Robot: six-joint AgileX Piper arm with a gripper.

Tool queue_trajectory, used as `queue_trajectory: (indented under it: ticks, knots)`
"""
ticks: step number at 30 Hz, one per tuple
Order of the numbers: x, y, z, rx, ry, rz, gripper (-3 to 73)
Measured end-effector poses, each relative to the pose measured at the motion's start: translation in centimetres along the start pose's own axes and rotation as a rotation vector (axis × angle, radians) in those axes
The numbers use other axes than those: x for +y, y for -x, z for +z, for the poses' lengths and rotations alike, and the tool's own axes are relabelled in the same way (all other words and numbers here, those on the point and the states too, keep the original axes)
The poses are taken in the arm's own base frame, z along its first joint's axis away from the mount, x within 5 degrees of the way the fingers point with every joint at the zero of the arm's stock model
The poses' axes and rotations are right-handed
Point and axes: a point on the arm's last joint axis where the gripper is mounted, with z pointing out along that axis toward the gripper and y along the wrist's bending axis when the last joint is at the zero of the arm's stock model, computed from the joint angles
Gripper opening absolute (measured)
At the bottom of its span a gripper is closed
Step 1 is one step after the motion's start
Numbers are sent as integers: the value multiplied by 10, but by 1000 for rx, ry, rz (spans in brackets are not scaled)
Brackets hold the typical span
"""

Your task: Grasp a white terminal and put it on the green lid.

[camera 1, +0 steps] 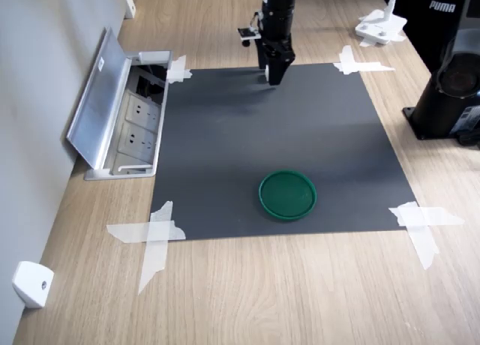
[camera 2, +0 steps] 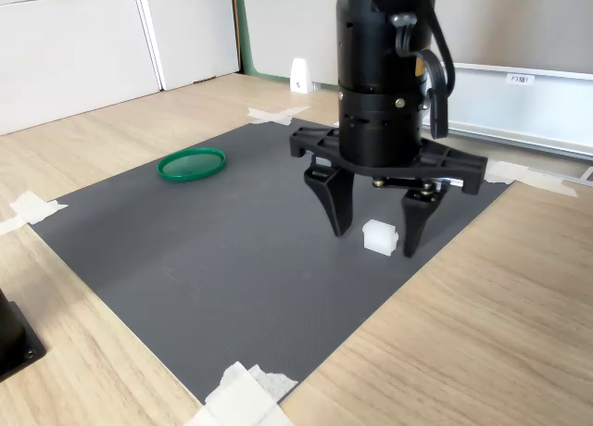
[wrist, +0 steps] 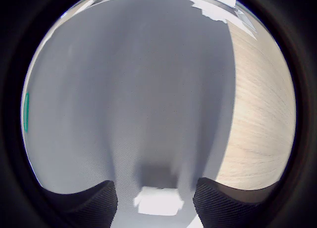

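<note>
In the second exterior view I count one green lid [camera 2: 191,164] at the left of the dark mat [camera 2: 204,250], then one white terminal [camera 2: 380,237] lying between the fingers of my gripper [camera 2: 374,239], which is spread wide, gripping nothing.

Black arm — tapered claw [camera 2: 374,239] (cabled).

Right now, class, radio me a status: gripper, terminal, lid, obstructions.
Gripper open, fingers straddling white terminal on the mat. Green lid empty, well apart from the gripper. Nothing between them.
</note>
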Motion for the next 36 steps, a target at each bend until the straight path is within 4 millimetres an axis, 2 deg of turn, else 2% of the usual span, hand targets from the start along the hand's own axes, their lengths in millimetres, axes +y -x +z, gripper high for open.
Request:
queue_trajectory:
  ticks: [14,17,20,25,26,31,36]
  knots:
    - [0,-1,7,16,17,6,633]
    - [0,-1,7,17,13,-2,609]
    - [-1,-1,7,16,4,-10,539]
    - [0,-2,5,18,2,-14,306]
    - [1,-3,4,19,5,-13,307]
    - [5,-3,-12,-13,6,-18,311]
    - [15,9,-43,-40,11,-67,311]
